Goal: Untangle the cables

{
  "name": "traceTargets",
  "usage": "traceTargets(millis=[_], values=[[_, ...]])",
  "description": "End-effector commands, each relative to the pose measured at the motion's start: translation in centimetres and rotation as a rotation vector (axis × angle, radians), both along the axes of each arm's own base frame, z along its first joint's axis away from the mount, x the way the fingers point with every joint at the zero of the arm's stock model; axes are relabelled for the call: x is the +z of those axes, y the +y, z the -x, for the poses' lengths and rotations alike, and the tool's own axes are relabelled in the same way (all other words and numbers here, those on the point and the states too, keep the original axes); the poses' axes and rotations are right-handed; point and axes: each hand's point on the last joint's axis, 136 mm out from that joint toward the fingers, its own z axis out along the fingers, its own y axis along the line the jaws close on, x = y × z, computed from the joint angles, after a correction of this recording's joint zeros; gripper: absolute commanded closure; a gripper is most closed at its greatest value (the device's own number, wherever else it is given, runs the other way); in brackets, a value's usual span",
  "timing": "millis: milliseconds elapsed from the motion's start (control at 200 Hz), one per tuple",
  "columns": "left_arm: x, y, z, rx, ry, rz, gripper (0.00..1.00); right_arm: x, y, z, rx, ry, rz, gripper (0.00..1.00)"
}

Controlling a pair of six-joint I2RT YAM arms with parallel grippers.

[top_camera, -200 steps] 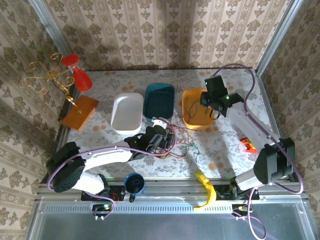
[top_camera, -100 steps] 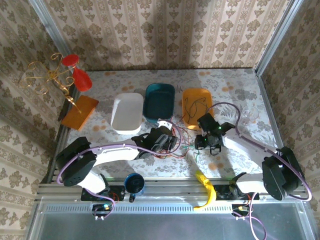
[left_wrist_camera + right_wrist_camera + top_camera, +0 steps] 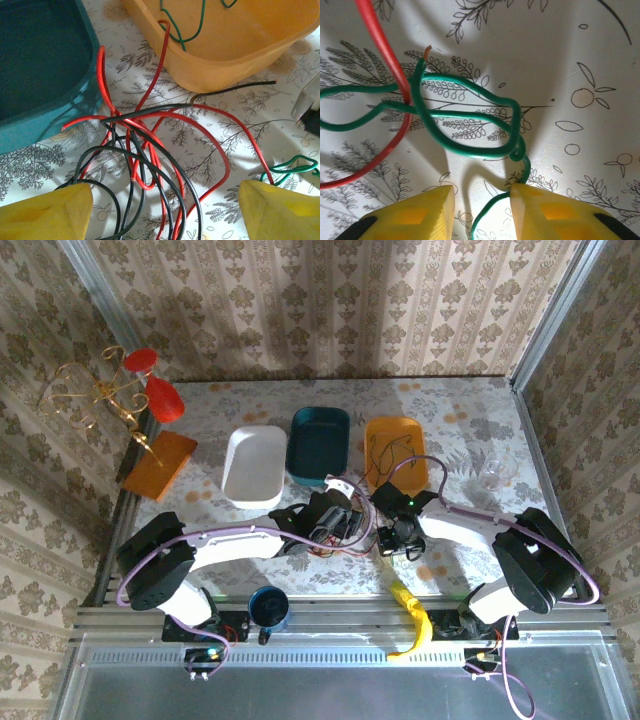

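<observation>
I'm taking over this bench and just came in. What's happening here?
Two robot arms are sorting out tangled cables. The left gripper hangs open over a knot of red and black cables beside the teal tub. The right gripper, open, is low over a looped green cable, one strand running between its fingers. A second green cable lies in the orange tub.

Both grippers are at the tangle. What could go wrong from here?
1. The right gripper straddles the green cable, which a red cable crosses. Pulling may tighten that crossing.
2. The left gripper is open over red strands crossed with a black cable. Closing may pinch several at once.
3. A red strand reaches the orange tub at its rim, so a hard tug might shift the tub.
</observation>
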Motion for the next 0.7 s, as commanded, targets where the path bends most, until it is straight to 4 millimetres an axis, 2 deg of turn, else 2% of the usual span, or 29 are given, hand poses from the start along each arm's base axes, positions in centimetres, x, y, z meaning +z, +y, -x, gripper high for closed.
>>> traceTargets(millis=[0, 75, 160, 205, 285, 315, 480, 570, 595, 695], values=[[1.1, -0.8, 0.0, -0.025, -0.021, 0.009, 0.23, -0.8, -2.7, 1.2, -0.053, 0.029, 0.163, 0.63], [1.3, -1.1, 0.0, -0.032, -0.02, 0.018, 0.22, -1.1, -3.6, 1.4, -0.07, 0.023, 0.21, 0.64], [1.4, -1.6, 0.1, -0.047, -0.012, 0.032, 0.23, -1.3, -3.6, 1.4, -0.076, 0.018, 0.213, 0.68], [1.3, -1.9, 0.2, -0.056, -0.005, 0.037, 0.23, -1.4, -3.6, 1.4, -0.075, 0.019, 0.217, 0.75], [1.3, -2.3, 0.4, -0.07, 0.0, 0.048, 0.22, -1.2, -3.6, 1.3, -0.072, 0.01, 0.22, 0.95], [1.3, -2.5, 0.4, -0.074, 0.001, 0.051, 0.22, -1.1, -3.6, 1.2, -0.071, 0.003, 0.219, 1.0], [1.2, -3.0, 0.5, -0.082, 0.004, 0.051, 0.22, 0.3, -3.4, 0.5, -0.07, -0.067, 0.181, 1.0], [1.1, -3.2, 0.5, -0.088, 0.008, 0.057, 0.22, 1.6, -3.2, -0.2, -0.07, -0.123, 0.159, 1.0], [1.1, -3.3, 0.5, -0.091, 0.009, 0.058, 0.23, 2.5, -3.0, -0.6, -0.072, -0.159, 0.132, 1.0], [0.9, -4.0, 0.6, -0.112, 0.02, 0.065, 0.23, 4.2, -2.1, -1.4, -0.058, -0.22, 0.068, 1.0]])
